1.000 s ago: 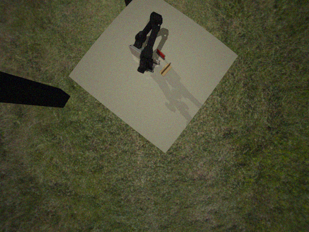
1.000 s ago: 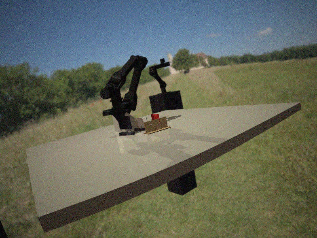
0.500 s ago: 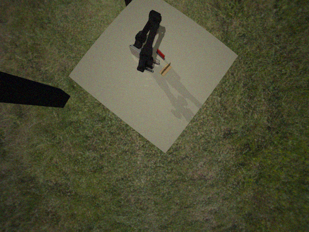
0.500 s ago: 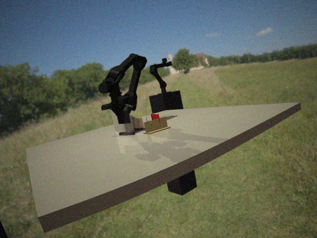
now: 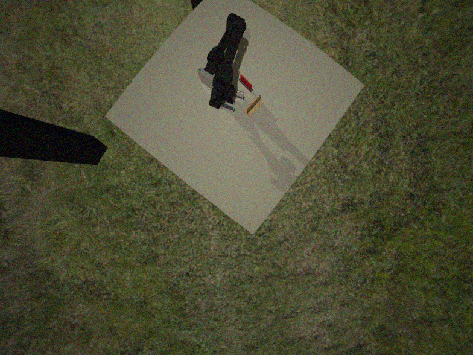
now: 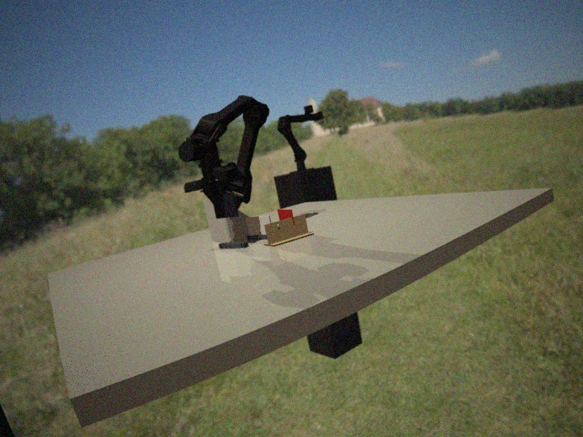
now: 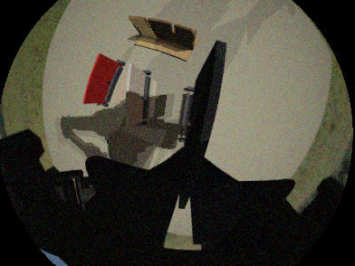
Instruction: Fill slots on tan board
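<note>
The tan board stands on the tabletop, its visible slots unfilled. Near it, the red board and a pale board stand in their holders. The tool is clamped on a black board, upright above an empty holder. Farther out, a second arm rises behind the tabletop, with grass around.

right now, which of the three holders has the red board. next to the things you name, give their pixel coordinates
the leftmost holder [image 5: 251, 90] [image 7: 114, 85] in the wrist view; the red board [image 5: 245, 82] [image 6: 285, 215] [image 7: 99, 81] stands in it, while the other two show no red
</note>
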Motion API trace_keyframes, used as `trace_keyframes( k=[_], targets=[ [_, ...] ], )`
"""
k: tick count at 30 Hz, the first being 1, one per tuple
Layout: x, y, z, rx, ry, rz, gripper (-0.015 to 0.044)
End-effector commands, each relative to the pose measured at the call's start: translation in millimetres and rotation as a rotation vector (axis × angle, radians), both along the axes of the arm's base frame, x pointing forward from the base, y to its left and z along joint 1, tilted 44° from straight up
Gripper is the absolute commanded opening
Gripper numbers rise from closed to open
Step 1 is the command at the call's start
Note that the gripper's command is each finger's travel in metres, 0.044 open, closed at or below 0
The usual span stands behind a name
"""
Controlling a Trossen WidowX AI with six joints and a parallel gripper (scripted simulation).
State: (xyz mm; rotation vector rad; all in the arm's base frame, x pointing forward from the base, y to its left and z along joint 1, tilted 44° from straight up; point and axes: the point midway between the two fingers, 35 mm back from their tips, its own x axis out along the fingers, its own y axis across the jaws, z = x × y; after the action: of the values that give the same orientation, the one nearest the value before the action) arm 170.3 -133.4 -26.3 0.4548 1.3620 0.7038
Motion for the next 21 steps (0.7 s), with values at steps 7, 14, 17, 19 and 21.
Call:
trace_keyframes(
  k=[7,14,17,19,21],
  targets=[
    [13.4,-1.8,5.9,-0.014,0.027,-0.016,0.0000],
    [28.3,-0.2,11.2,-0.017,0.047,-0.041,0.0000],
    [34.7,0.8,13.6,-0.017,0.056,-0.051,0.0000],
    [38.8,1.6,15.1,-0.018,0.061,-0.058,0.0000],
    [42.9,2.4,16.7,-0.019,0.067,-0.064,0.0000]
  ],
)
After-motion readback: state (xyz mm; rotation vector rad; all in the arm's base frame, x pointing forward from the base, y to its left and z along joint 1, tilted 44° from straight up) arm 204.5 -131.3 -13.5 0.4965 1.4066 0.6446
